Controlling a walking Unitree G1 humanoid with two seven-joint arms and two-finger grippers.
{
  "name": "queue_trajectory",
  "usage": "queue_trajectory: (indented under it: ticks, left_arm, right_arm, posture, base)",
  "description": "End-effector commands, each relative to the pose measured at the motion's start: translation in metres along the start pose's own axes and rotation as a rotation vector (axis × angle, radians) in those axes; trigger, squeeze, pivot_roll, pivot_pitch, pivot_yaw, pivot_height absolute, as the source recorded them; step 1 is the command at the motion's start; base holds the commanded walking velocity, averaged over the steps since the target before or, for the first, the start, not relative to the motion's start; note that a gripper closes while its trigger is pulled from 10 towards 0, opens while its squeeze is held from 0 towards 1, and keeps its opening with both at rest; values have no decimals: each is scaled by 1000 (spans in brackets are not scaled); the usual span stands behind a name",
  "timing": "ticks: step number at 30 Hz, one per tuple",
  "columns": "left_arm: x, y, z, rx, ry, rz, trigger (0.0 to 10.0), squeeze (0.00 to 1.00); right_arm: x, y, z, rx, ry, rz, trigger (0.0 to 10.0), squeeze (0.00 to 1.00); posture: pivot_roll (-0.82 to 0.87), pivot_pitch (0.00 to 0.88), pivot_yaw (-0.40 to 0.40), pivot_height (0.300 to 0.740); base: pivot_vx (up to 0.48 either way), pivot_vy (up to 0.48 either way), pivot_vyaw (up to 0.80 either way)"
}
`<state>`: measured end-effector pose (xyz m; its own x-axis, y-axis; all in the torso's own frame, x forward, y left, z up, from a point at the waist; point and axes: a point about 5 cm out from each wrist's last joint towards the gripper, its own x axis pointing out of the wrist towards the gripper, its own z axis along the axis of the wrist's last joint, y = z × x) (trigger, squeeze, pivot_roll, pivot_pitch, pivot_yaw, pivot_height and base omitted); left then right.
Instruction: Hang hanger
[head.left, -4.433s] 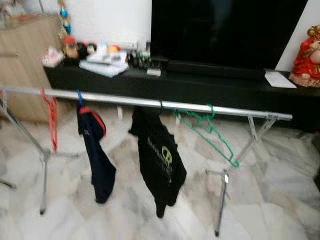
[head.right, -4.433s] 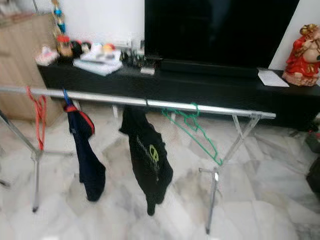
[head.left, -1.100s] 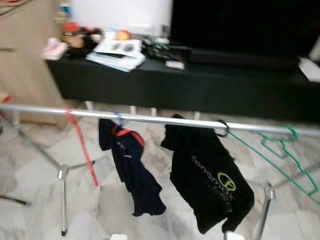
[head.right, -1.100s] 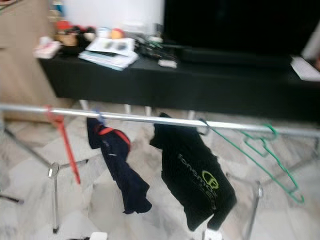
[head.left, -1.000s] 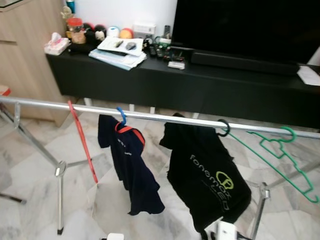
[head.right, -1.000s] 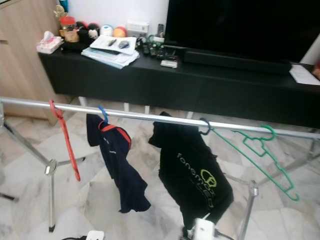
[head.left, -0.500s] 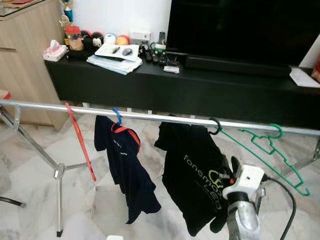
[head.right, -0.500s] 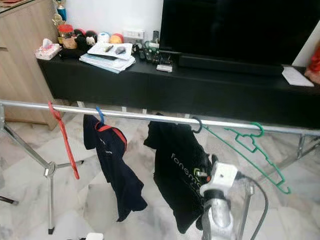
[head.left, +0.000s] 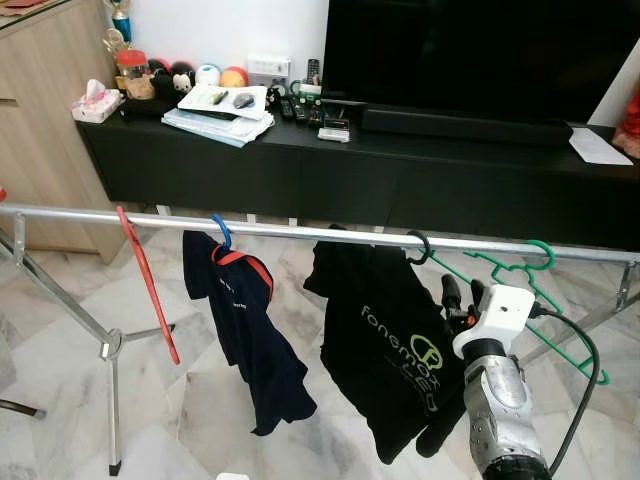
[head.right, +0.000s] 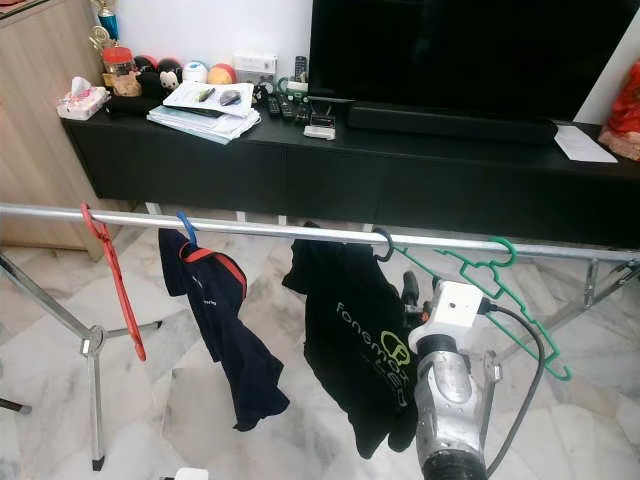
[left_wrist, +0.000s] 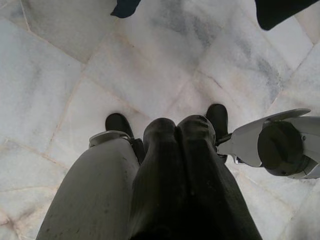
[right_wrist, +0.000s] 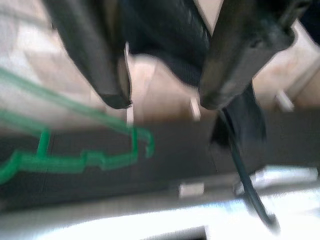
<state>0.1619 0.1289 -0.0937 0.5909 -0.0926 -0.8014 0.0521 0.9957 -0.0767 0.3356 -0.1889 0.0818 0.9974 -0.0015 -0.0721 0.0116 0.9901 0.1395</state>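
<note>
A silver clothes rail (head.left: 300, 232) runs across in front of me. From left to right it carries a bare red hanger (head.left: 148, 285), a navy shirt (head.left: 250, 340) on a blue hook, a black shirt (head.left: 390, 350) on a black hook and a bare green hanger (head.left: 565, 320). My right gripper (head.left: 462, 297) is raised just below the rail, between the black shirt and the green hanger, and is open and empty. In the right wrist view its fingers (right_wrist: 97, 60) point toward the rail, with the green hanger (right_wrist: 75, 161) mostly off to the left. My left gripper (left_wrist: 177, 131) hangs shut over the floor.
Behind the rail stands a long black TV console (head.left: 400, 170) with a big dark screen (head.left: 470, 50), papers and small items (head.left: 220, 100). A wooden cabinet (head.left: 40, 150) is at the left. The rack's metal legs (head.left: 110, 400) stand on marble floor.
My right arm has risen from the bottom of the view up to just under the rail, beside the green hanger. The view has also shifted a little.
</note>
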Motion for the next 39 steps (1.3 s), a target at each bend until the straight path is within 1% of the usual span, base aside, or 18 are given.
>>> queue_trajectory:
  ticks: [1, 2, 5, 7, 8, 10, 12, 13, 16, 18, 19, 24, 31, 35, 39]
  left_arm:
    - [-6, -5, -27, -1, 116, -11, 10000, 0]
    - [-6, -4, -27, -1, 115, -8, 10000, 0]
    - [-5, -4, -26, -1, 114, -6, 10000, 0]
    - [-5, -4, -26, -1, 114, -5, 10000, 0]
    - [-5, -4, -26, -1, 114, -5, 10000, 0]
    - [-5, -4, -26, -2, 114, -5, 10000, 0]
    - [-5, -5, -26, -2, 114, -6, 10000, 0]
    - [-5, -5, -26, -2, 114, -7, 10000, 0]
    - [-5, -5, -26, -2, 115, -8, 10000, 0]
    - [-5, -4, -26, -2, 115, -7, 10000, 0]
    - [-5, -4, -26, -4, 115, -5, 10000, 0]
    - [-6, -4, -27, -7, 117, -2, 10000, 0]
    - [-5, -5, -26, -6, 118, -7, 10000, 0]
    - [-5, -5, -26, -6, 118, -10, 10000, 0]
    - [-5, -5, -26, -5, 119, -12, 10000, 0]
  right_arm:
    - [4, 1, -3, 12, 53, 23, 10000, 0]
    - [6, 1, -5, -4, 98, 42, 10000, 0]
    - [11, 0, -7, -62, 167, 51, 10000, 0]
    - [13, -1, -7, -63, 181, 49, 10000, 0]
    - [15, 0, -5, -36, 187, 59, 10000, 0]
    - [16, 1, -5, -33, 191, 64, 10000, 0]
    - [19, 5, -2, -28, 197, 100, 10000, 0]
    - [22, 10, 0, -37, 213, 134, 10000, 0]
    - [25, 15, 0, -80, 249, 161, 10000, 0]
    - [27, 17, 1, -91, 264, 171, 10000, 0]
    - [30, 20, 5, -93, 259, 184, 10000, 0]
    - [37, 25, 17, -85, 230, 193, 10000, 0]
    - [42, 25, 29, -77, 197, 171, 10000, 0]
    - [43, 23, 30, -68, 190, 144, 10000, 0]
    - [43, 21, 28, -65, 206, 121, 10000, 0]
  posture:
    - [-22, 108, -46, 740]
    - [-20, 108, -46, 740]
    - [-15, 108, -47, 740]
    - [-12, 109, -47, 740]
    - [-8, 109, -46, 740]
    - [-6, 110, -45, 740]
    - [-3, 110, -45, 740]
    - [1, 111, -45, 740]
    - [6, 113, -46, 740]
    - [8, 113, -46, 740]
    - [10, 112, -47, 740]
    - [15, 113, -47, 740]
    - [11, 115, -47, 740]
    - [13, 117, -49, 740]
    - [15, 117, -49, 740]
  base:
    - [0, 0, 0]
    - [0, 0, 0]
    - [0, 0, 0]
    - [0, 0, 0]
    - [0, 0, 0]
    - [0, 0, 0]
    - [0, 0, 0]
    - [0, 0, 0]
    - [0, 0, 0]
    - [0, 0, 0]
    - [0, 0, 0]
    - [0, 0, 0]
    - [0, 0, 0]
    - [0, 0, 0]
    - [0, 0, 0]
